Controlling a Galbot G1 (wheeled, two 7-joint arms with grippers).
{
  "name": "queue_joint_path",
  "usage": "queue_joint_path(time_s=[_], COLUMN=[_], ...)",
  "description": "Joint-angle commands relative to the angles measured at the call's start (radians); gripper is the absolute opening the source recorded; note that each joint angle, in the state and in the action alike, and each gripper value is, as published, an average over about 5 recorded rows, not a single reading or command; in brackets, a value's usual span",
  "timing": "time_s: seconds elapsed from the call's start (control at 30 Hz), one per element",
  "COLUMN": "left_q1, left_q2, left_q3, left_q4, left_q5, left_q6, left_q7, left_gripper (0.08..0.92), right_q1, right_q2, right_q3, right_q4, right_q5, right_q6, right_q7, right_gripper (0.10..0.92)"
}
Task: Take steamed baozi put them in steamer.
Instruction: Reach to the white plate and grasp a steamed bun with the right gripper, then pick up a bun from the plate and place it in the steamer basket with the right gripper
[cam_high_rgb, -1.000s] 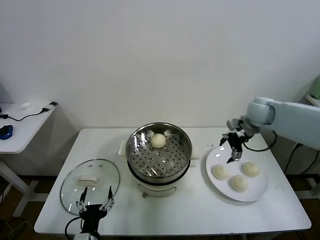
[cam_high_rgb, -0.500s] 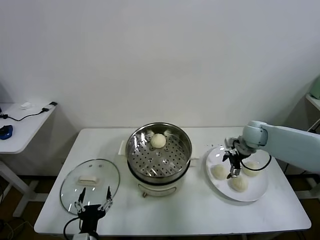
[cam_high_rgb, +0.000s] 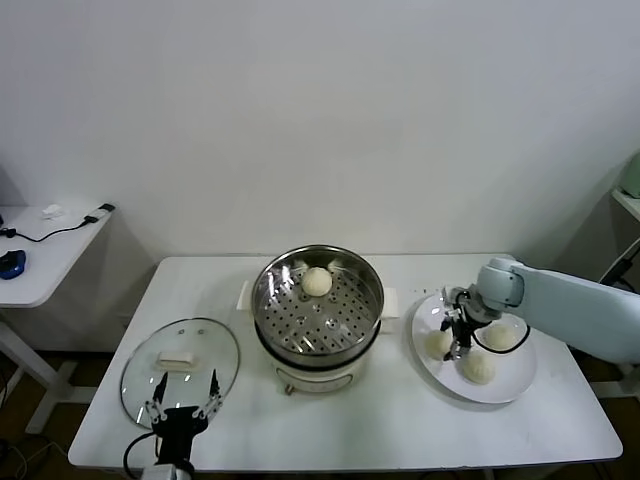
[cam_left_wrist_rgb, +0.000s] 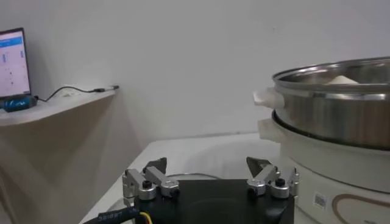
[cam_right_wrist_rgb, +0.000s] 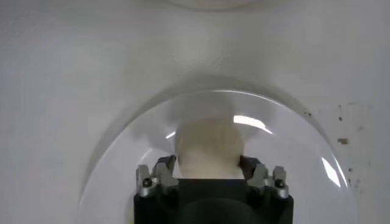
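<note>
One baozi sits in steamer, far side; three left on plate at right. My right end effector closing on leftmost plate bun. Left end effector parked near, fingers apart.

Head: high, looking forward and down over the table
Left wrist: low, level, close beside the steamer, shared with head
Right wrist: straight down, near the plate
</note>
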Motion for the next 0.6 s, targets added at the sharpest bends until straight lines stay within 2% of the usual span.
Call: queue_joint_path(time_s=[0.03,0.2,0.43,0.6], left_q1=[0.003,0.004,0.007,0.011], left_q2=[-0.001,-0.001,0.002,0.006], left_q3=[0.004,0.007,0.013,0.015], left_q4=[-0.008,-0.013,-0.023,-0.031], left_q5=[0.004,0.007,0.009,0.012], left_q6=[0.001,0.001,0.002,0.004], left_q7=[-0.001,-0.002,-0.002,-0.001], left_gripper=[0.823,0.823,0.823,0.823], right_q1=[0.017,0.237,0.748,0.913], right_q2=[-0.029,-0.057,0.033,0.130], right_q3=[0.038,-0.071,-0.326,-0.325], right_q4=[0.033,0.099,0.175,0.268], right_q5=[0.010,0.057,0.278,0.460], right_q6=[-0.010,0.016,0.049,0.003], right_q7=[0.006,-0.041,-0.115,-0.088], right_gripper=[0.609,0.603,0.602,0.602])
